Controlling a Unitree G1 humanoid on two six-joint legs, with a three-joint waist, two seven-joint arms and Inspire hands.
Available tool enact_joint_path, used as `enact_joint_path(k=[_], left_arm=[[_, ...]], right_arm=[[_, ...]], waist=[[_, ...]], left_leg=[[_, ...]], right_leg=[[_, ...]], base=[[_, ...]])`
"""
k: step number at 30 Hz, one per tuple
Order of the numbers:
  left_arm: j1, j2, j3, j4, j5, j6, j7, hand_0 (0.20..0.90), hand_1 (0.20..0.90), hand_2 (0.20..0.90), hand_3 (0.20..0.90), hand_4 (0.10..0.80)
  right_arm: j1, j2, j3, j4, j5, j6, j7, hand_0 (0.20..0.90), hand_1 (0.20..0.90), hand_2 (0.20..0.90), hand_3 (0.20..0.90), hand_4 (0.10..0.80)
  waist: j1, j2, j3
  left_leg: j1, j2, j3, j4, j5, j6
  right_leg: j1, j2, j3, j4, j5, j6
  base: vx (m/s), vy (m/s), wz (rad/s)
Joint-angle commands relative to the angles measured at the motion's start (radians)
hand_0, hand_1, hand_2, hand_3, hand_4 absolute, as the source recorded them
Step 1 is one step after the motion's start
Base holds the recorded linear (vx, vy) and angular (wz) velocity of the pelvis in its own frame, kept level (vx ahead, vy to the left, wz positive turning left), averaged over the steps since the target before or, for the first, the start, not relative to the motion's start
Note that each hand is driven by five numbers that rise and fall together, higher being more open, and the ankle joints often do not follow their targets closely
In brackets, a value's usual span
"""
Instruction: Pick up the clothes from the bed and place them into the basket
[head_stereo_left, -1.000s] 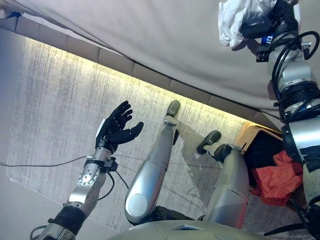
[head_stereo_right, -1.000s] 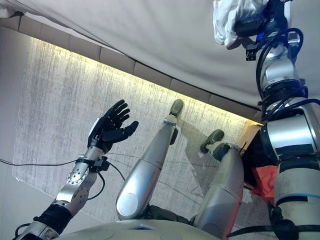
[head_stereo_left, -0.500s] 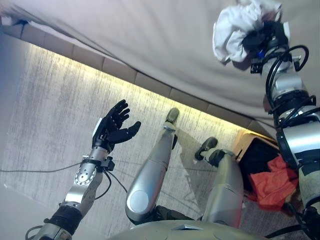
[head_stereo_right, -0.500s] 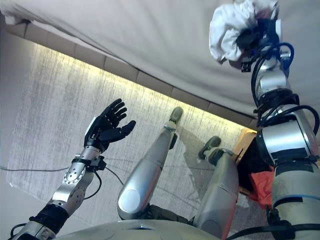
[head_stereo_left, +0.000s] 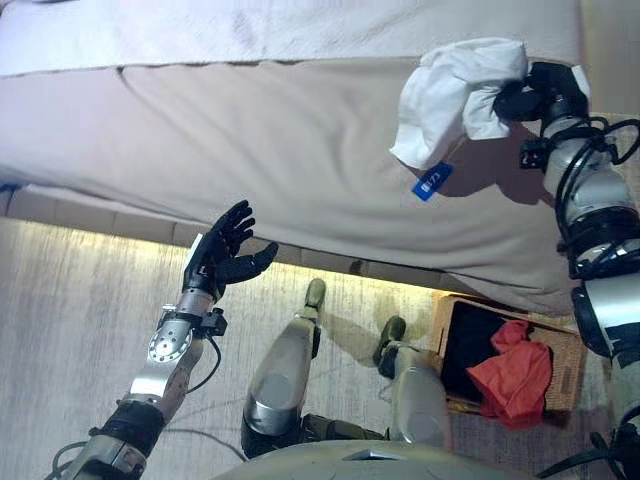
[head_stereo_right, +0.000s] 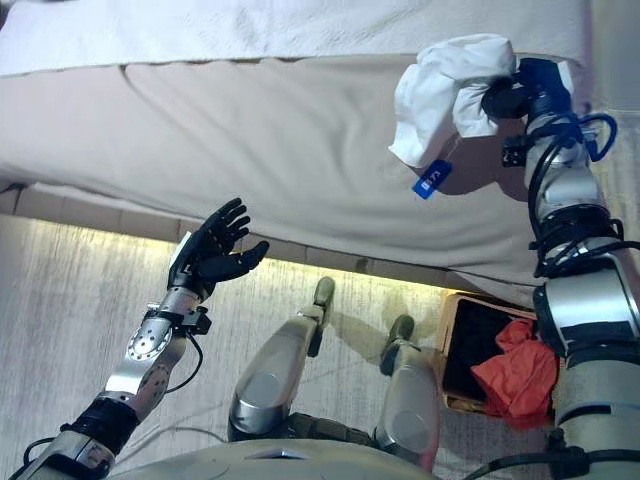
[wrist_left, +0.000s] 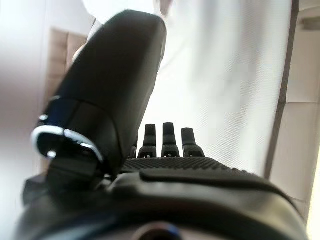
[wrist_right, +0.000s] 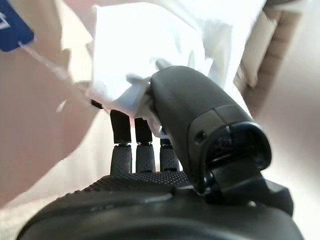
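My right hand (head_stereo_left: 528, 97) is shut on a white garment (head_stereo_left: 452, 95) and holds it up over the side of the bed (head_stereo_left: 270, 150). A blue tag (head_stereo_left: 431, 183) hangs from the garment. In the right wrist view the thumb (wrist_right: 200, 120) and fingers (wrist_right: 136, 137) pinch the white cloth (wrist_right: 150, 55). The wicker basket (head_stereo_left: 563, 345) with a dark lining stands on the floor at the lower right with a red garment (head_stereo_left: 512, 370) in it. My left hand (head_stereo_left: 225, 255) is open and empty, raised by the bed's lower edge.
The bed has a beige cover and a white blanket (head_stereo_left: 250, 30) along its top. A lit strip (head_stereo_left: 120, 235) runs under the bed's base. Grey carpet (head_stereo_left: 70, 340) covers the floor on the left.
The whole view has shifted, so the camera has moved. My right hand has closed on the white garment, which now hangs higher with its blue tag showing. The left hand stays open.
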Motion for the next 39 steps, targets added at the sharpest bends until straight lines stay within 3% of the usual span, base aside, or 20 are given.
enact_joint_path(k=[1,9,19,27,32,39], left_arm=[[0.029,-0.002,0.043,-0.023,0.065,-0.053,0.015,0.900,0.900,0.900,0.900,0.800],[-0.008,-0.025,0.044,0.045,0.098,-0.058,-0.024,0.900,0.900,0.900,0.900,0.800],[-0.069,-0.064,0.026,0.110,0.090,-0.061,-0.078,0.900,0.900,0.900,0.900,0.800],[-0.097,-0.113,0.051,0.158,0.072,-0.037,-0.086,0.900,0.900,0.900,0.900,0.800],[-0.111,-0.111,0.051,0.152,0.086,-0.014,-0.092,0.900,0.900,0.900,0.900,0.800],[-0.133,-0.114,0.033,0.150,0.096,0.005,-0.099,0.900,0.900,0.900,0.900,0.800]], right_arm=[[0.057,-0.104,-0.010,-0.106,-0.001,-0.135,-0.013,0.300,0.300,0.300,0.200,0.100],[0.286,-0.131,-0.182,-0.211,0.009,-0.110,0.010,0.300,0.300,0.300,0.200,0.100],[0.521,-0.116,-0.330,-0.269,-0.011,-0.083,-0.003,0.300,0.300,0.300,0.200,0.100],[0.767,-0.014,-0.461,-0.290,-0.017,-0.134,0.016,0.300,0.300,0.300,0.200,0.100],[0.841,0.042,-0.473,-0.257,-0.033,-0.158,0.029,0.300,0.300,0.300,0.200,0.100],[0.832,0.057,-0.439,-0.193,-0.044,-0.160,0.036,0.300,0.300,0.300,0.200,0.100]], waist=[[-0.071,-0.063,-0.269],[-0.161,-0.080,-0.385],[-0.264,-0.081,-0.417],[-0.358,-0.073,-0.436],[-0.383,-0.067,-0.431],[-0.399,-0.048,-0.420]], left_leg=[[0.030,0.010,0.057,0.076,-0.191,0.015],[0.170,0.040,0.112,-0.063,-0.178,0.010],[0.248,0.063,0.183,-0.145,-0.174,0.008],[0.278,0.073,0.254,-0.157,-0.188,0.009],[0.275,0.076,0.276,-0.132,-0.200,0.011],[0.266,0.081,0.289,-0.104,-0.212,0.006]], right_leg=[[0.052,0.050,-0.009,-0.131,0.032,-0.033],[0.120,0.066,0.075,-0.213,0.082,0.003],[0.134,0.097,0.162,-0.246,0.102,0.017],[0.109,0.128,0.249,-0.256,0.115,0.021],[0.094,0.137,0.272,-0.247,0.116,0.019],[0.076,0.142,0.277,-0.235,0.112,0.014]], base=[[0.048,-0.001,-0.35],[0.017,-0.006,-0.32],[-0.033,0.012,-0.35],[-0.002,0.004,-0.33],[-0.005,-0.055,-0.26],[-0.007,-0.058,-0.12]])
